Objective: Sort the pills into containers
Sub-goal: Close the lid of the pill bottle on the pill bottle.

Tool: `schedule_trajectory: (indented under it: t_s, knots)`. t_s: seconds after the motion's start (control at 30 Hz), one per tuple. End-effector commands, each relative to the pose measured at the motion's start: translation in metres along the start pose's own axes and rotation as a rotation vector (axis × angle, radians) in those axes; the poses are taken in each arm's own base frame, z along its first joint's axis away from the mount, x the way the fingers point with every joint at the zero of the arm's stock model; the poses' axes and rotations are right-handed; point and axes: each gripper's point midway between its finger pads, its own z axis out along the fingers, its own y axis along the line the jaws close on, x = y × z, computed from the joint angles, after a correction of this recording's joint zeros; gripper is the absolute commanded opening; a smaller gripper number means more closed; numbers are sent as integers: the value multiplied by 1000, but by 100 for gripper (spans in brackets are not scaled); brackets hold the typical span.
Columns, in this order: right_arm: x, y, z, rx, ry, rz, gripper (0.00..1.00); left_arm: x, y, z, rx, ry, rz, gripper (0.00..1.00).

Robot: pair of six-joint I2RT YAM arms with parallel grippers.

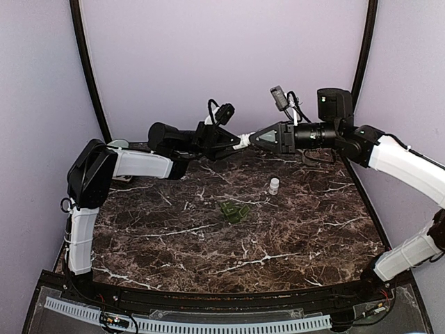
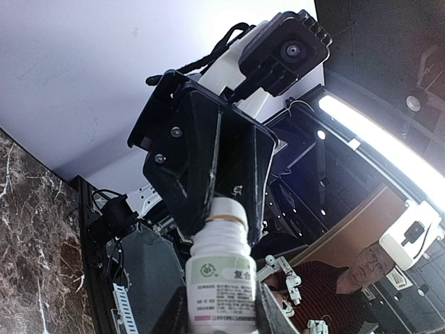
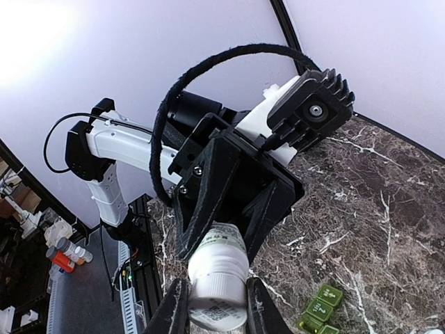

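Dark brown marble veined with white makes up the tabletop, the largest thing we see. Over the middle of its far edge the two arms reach toward each other and meet nose to nose in the air.

The left gripper is closed on the body of a white pill bottle. In the left wrist view its fingers press against the printed label on either side. The right gripper is clamped on the other end of the same bottle, at the cap and neck, and in the right wrist view we see its fingers pinching that white end. The bottle lies roughly level between the two grippers, well above the tabletop. It is opaque, so we cannot tell what is inside.

Near the centre of the tabletop lies a green pill organiser. Its small lidded compartments show in the right wrist view, but we cannot tell what they hold.

Toward the far right of the organiser, and apart from it, a small white cylinder stands upright. It is a tiny bottle with a cap on top.
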Motion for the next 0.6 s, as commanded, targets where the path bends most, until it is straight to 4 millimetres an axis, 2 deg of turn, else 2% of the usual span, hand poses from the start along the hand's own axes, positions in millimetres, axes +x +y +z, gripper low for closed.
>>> schedule_trajectory:
  t_s: [0.0, 0.27, 0.57]
  knots:
    - [27, 13, 25, -77, 72, 16, 0, 14, -44, 41, 127, 40, 140, 0]
    - [27, 16, 26, -99, 77, 73, 0, 23, -32, 46, 92, 92, 135, 0]
    - [28, 20, 30, -148, 85, 174, 0, 22, -30, 48, 80, 109, 170, 0]
